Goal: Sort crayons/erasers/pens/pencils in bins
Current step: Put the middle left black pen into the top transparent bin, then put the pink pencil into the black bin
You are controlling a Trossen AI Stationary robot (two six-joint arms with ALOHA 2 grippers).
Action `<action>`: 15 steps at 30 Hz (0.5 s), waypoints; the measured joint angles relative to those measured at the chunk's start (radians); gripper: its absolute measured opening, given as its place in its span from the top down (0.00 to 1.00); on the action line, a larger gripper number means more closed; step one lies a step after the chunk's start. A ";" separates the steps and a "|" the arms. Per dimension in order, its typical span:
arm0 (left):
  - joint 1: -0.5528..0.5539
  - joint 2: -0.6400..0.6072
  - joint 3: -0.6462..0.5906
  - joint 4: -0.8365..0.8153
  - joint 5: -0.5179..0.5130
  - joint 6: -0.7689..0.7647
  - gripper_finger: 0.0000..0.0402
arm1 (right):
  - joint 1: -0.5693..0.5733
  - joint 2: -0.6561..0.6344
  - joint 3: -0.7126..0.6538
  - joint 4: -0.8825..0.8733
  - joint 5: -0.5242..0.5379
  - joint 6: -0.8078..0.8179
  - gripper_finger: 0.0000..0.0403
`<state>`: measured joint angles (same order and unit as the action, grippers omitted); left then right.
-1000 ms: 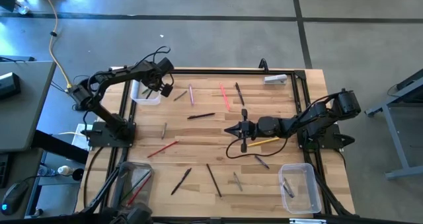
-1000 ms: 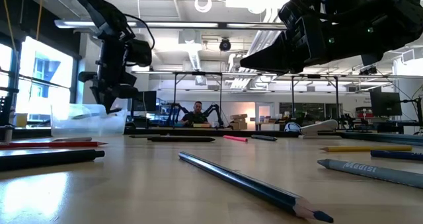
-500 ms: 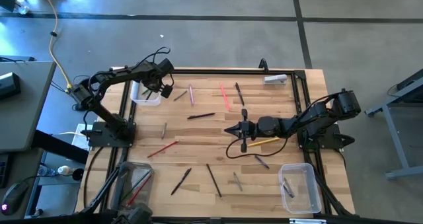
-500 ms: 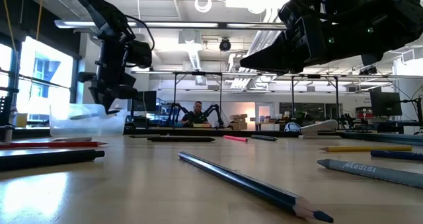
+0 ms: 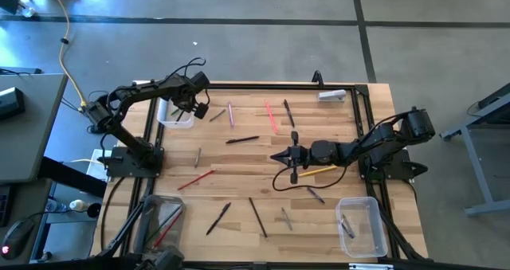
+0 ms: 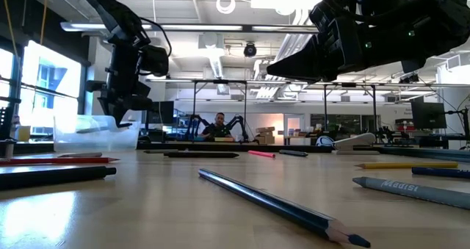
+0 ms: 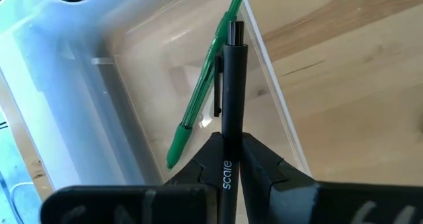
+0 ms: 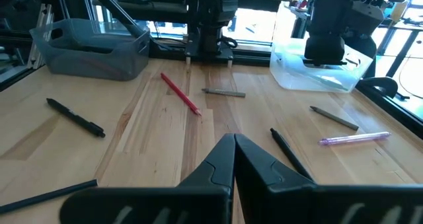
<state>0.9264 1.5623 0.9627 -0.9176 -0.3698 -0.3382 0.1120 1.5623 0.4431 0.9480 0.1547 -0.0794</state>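
Observation:
My left gripper point(image 7: 228, 141) hangs over the clear white-rimmed bin point(image 5: 175, 112) at the table's far left and is shut on a black pen point(image 7: 229, 85). A green pen point(image 7: 201, 92) lies in that bin, leaning against its wall. My right gripper point(image 5: 280, 156) is shut and hovers above the middle of the table, touching nothing. It shows high in the low view point(image 6: 275, 71). Crayons, pens and pencils lie scattered on the wood: a red one point(image 5: 196, 179), a pink one point(image 5: 271, 117), a black one point(image 5: 242, 140), a yellow one point(image 5: 317, 171). My left gripper pinches the black pen's barrel point(image 7: 229, 128) between its two fingers. The fingers come from above, pointing down, and the pen lies along them. Its clip end point(image 7: 232, 36) sticks out past the fingertips over the bin, lifted clear of the bin and the green pen.
A grey-tinted bin point(image 5: 163, 218) with sticks in it sits at the near left, and a clear bin point(image 5: 362, 226) at the near right. A white-grey object point(image 5: 332, 95) lies at the far right. A blue pencil point(image 6: 279, 208) lies close to the low camera. A person sits far behind the table point(image 6: 219, 125).

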 joint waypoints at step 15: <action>0.000 0.000 0.000 0.001 -0.002 -0.001 0.84 | 0.000 0.000 0.000 0.000 0.000 -0.007 1.00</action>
<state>0.9268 1.5623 0.9627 -0.9165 -0.3720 -0.3387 0.1120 1.5623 0.4431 0.9482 0.1546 -0.0864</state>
